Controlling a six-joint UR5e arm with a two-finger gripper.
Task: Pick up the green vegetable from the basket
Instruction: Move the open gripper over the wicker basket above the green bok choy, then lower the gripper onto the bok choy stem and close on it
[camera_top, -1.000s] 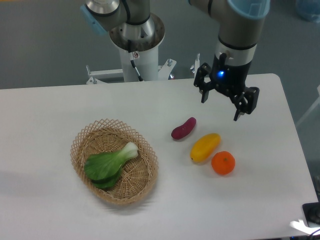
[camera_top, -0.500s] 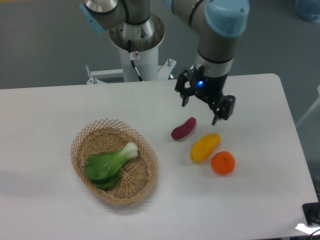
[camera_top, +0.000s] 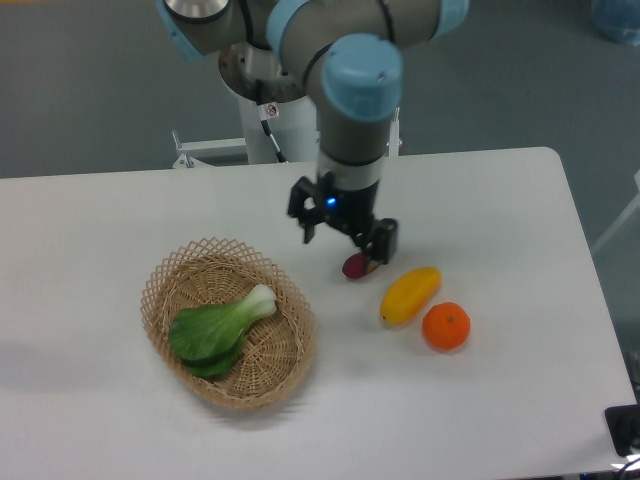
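Wicker basket (camera_top: 172, 280) held the bok choy (camera_top: 217, 331), lying flat and untouched. Nothing was lifted yet. Pincer (camera_top: 343, 238) hung spread and empty above the counter (camera_top: 90, 220), just right of the basket, over a purple sweet potato (camera_top: 354, 267). Reaching, descending and gripping all remained.

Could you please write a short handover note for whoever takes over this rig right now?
Claw: open and empty, in the air between the basket and the loose fruit, partly hiding the purple vegetable.
Green vegetable: lying in the basket, whitish stem end pointing up and to the right, untouched.
Also on the table: yellow fruit and orange, right of the basket.
Done: nothing grasped yet.
Left: bring the claw over the basket, lower it, close on the green vegetable and lift it out.
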